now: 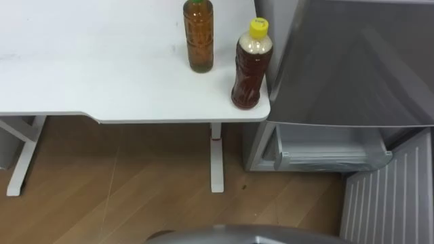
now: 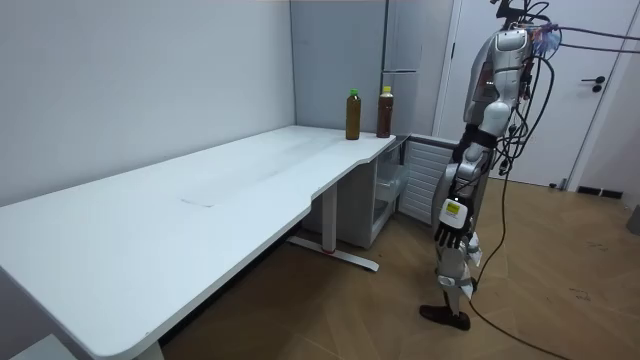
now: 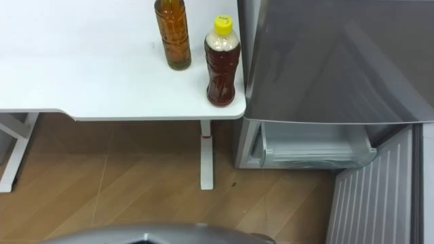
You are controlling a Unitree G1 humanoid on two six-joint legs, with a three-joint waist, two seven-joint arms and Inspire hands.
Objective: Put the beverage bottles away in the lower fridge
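— Two to shift, both upright at the near right corner of the white table [image 1: 102, 81]: green-capped bottle [image 1: 201, 37] further in, yellow-capped bottle [image 1: 249, 64] right at the edge, just beside the fridge [image 1: 352, 61] wall. Apart from each other, touched by nothing.

— Seen. Lower fridge compartment [image 1: 325, 146] already open, below and to the right of that corner, door [image 1: 393, 196] swung out towards the feet.

— And the left hand [image 2: 447, 236]?

— Hanging low by the thigh in the room view, well apart from both bottles. Nothing visibly in it; can't tell whether curled or slack.

— Then probably start with the yellow-capped bottle. Nearest the fridge, and nearest a fall off the edge.

— Agreed. Step closer first, square to the corner. Reach in from the front and wrap round the body below the shoulder, not the cap. Grip firmly before lifting.

— Lift straight up, keep upright, swing clear of the fridge wall. Mind the neighbour; no brushing past.

— Then bend low, skirt the open door, set down well inside the compartment, and let go only once standing firm.
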